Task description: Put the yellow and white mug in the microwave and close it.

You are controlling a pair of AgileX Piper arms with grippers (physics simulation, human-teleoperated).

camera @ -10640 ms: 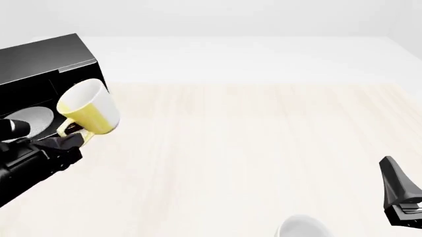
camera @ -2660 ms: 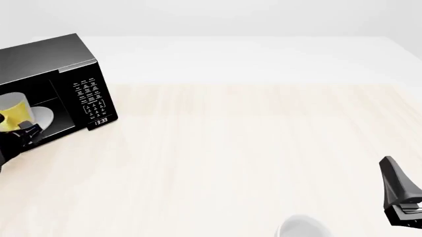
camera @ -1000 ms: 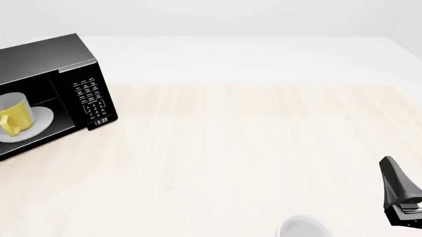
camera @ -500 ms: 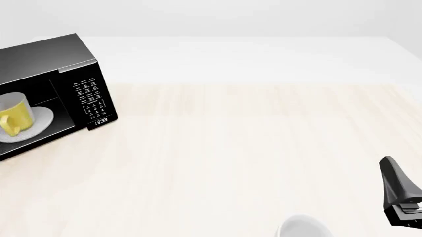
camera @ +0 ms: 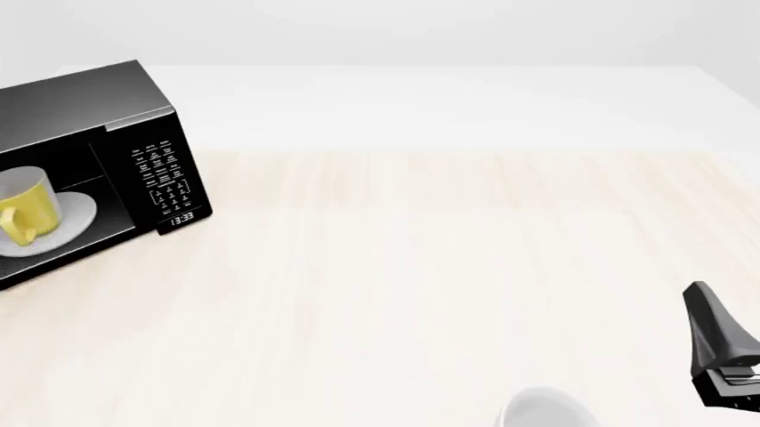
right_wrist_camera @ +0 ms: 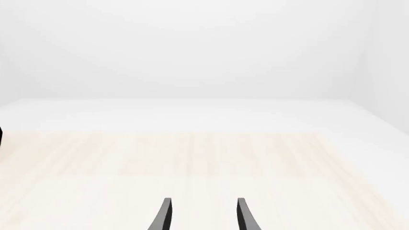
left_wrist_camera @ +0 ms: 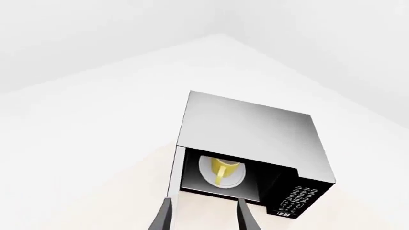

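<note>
1. Two grippers. The left gripper (left_wrist_camera: 203,216) shows only in its own wrist view, its two fingers spread with nothing between them, well back from the microwave and above it. The right gripper (right_wrist_camera: 203,215) also has its two fingers spread and empty over bare table; in the front view part of it sits at the right edge (camera: 721,354).
2. One table (camera: 451,267), light wood with a white far border, is the largest thing in view.
3. One microwave (camera: 84,120), a black box, stands at the table's far left. Its cavity is open toward the arms; the door itself is hard to make out, only a thin dark edge at the cavity's side in the left wrist view. The keypad panel (camera: 167,175) sits to the right of the cavity, with one lit clock (camera: 181,218) at its bottom.
4. One white turntable plate (camera: 74,216) lies on the cavity floor.
5. One white cup (camera: 544,411) shows only as a rounded rim at the bottom edge of the front view, near the right gripper but apart from it.
6. One mug (camera: 28,206), yellow outside and white inside, stands upright on the plate inside the microwave. Its handle (camera: 14,227) points out toward the arms. It is clear of both grippers.
</note>
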